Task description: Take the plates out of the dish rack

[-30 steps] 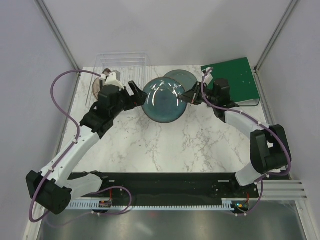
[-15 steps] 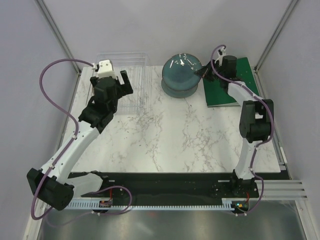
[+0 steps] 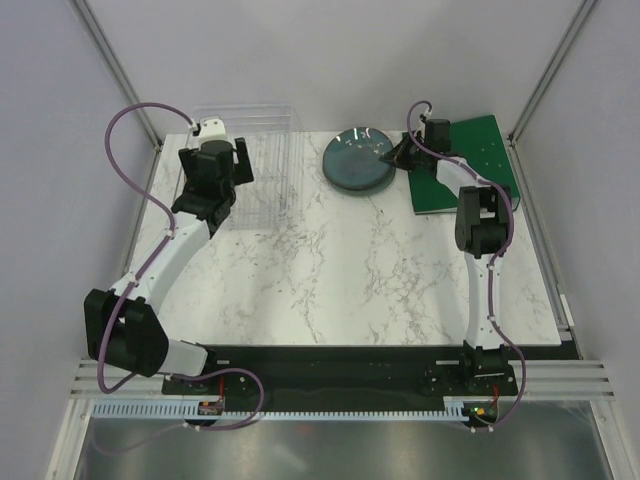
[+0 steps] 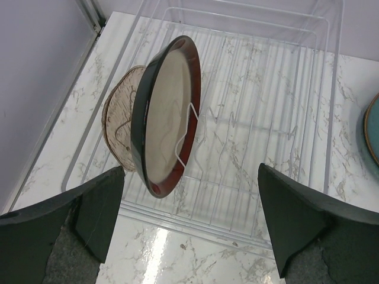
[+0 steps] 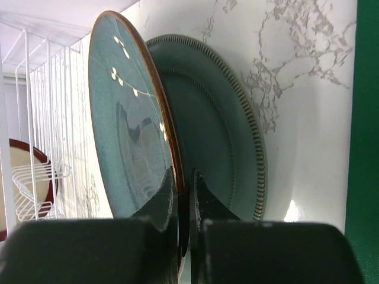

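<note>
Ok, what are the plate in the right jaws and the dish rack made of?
Held plate: probably glazed ceramic, glossy teal with sharp light reflections and a brown rim. Dish rack: apparently clear plastic, the marble showing through; its dividers look like white wire.

White marble-patterned table. Flat green rectangular board lies at its 2 o'clock corner. Grey enclosure walls meet at metal corner posts, 11 and 1 o'clock. Black base rail spans 6 o'clock.
</note>
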Controlling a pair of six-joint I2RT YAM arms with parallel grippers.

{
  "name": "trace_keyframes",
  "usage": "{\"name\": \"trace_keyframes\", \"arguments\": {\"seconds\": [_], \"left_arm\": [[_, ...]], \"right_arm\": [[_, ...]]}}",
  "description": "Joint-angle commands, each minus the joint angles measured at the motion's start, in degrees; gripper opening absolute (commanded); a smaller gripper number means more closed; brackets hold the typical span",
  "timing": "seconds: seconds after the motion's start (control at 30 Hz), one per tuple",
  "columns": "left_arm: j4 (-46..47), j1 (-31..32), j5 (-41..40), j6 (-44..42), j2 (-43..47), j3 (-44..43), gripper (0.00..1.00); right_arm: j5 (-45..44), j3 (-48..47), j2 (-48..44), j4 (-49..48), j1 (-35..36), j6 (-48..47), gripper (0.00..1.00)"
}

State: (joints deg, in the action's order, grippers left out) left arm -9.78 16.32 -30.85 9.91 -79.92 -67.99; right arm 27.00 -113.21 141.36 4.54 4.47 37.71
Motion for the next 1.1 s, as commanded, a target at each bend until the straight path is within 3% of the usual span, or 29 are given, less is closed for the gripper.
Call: {"name": "trace_keyframes", "arguments": {"seconds": [0.0,0.07,0.1,0.17,0.2,0.27,0.33,0.53,0.73,0.93,1.07], "left_arm": [[4.24,-0.67,0.35,-2.79,-1.20,-3.38,1.00],[4.24,-1.11,0.27,-3.32,-2.34,-3.91,1.00],[4.16,-1.11,0.18,-3.67,-2.69,-4.08,1.00],[4.24,-1.29,-0.09,-3.93,-3.57,-4.35,1.00],[4.24,-1.37,-0.17,-4.02,-3.92,-4.35,1.00],[3.90,-1.99,0.26,-3.85,-4.72,-4.52,1.00],[3.63,-2.43,0.88,-3.23,-4.72,-4.44,1.00],[3.37,-2.87,1.58,-3.41,-4.98,-4.26,1.00],[3.45,-3.66,-0.08,-4.37,-8.58,-5.31,1.00],[3.37,-4.36,-7.45,-5.61,-14.90,-8.56,1.00],[3.98,-4.80,-12.91,-6.83,-18.86,-11.02,1.00]], "right_arm": [[2.97,-5.62,-1.62,-4.81,0.10,2.10,0.00],[2.53,-4.31,-1.70,-4.62,0.01,1.93,0.06],[1.92,-3.69,-1.96,-4.62,0.10,1.75,0.31],[1.39,-1.50,-2.84,-3.23,0.01,1.14,0.46],[1.04,-0.79,-3.19,-2.70,0.01,0.87,0.61],[0.33,1.23,-4.51,-2.25,0.01,0.35,0.64],[-0.28,2.02,-5.30,-1.29,0.01,-0.53,0.75],[-5.90,2.73,-9.86,7.41,1.15,-9.30,0.79],[-23.99,-3.76,-11.71,21.73,5.19,-20.47,0.83],[-33.41,-1.32,-16.02,23.15,7.40,-24.09,0.84],[-34.83,2.28,-19.54,21.66,7.83,-24.97,0.84]]}}
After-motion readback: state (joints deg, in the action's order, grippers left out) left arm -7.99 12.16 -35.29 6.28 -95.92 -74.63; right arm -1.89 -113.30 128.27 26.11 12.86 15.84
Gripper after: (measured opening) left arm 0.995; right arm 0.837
